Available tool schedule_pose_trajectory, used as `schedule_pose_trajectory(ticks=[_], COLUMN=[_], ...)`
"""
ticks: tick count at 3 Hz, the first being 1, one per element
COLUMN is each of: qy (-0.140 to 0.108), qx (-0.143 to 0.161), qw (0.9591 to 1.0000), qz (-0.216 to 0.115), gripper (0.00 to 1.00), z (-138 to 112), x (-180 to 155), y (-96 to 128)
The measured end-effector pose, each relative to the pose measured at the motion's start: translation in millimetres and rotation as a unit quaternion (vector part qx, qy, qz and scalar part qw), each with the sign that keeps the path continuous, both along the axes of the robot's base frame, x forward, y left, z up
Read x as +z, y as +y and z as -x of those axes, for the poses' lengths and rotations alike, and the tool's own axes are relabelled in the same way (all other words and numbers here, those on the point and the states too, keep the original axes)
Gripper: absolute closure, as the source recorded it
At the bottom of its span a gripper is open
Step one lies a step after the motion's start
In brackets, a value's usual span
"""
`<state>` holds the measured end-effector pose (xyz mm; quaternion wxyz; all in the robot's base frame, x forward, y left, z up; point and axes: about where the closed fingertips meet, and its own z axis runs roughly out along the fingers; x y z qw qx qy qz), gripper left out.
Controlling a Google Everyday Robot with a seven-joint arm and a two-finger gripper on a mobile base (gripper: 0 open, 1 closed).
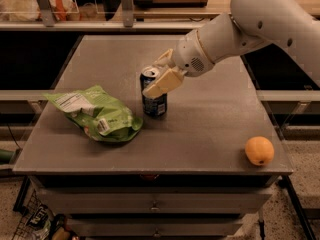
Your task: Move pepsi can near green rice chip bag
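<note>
The pepsi can (154,104) is a dark blue can with a silver top, upright near the middle of the grey table (200,129). My gripper (156,79) reaches in from the right and is shut on the can's upper part, one tan finger (162,83) across its front. The green rice chip bag (97,115) lies flat on the table's left side, its right edge a short gap from the can.
An orange fruit (259,150) sits near the table's front right corner. My white arm (250,29) crosses above the table's right rear. Shelving and a rail (75,26) stand behind the table. Drawers (155,204) lie below the front edge.
</note>
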<state>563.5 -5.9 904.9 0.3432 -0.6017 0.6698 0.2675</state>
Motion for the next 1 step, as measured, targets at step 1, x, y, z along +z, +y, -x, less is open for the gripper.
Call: schedule_pose_trajectory(ticks=[1], qy=[0.000], qx=[0.002], qw=[1.0000], qz=[0.000], gripper=[0.82], z=[0.8], x=[-0.5], y=[1.8])
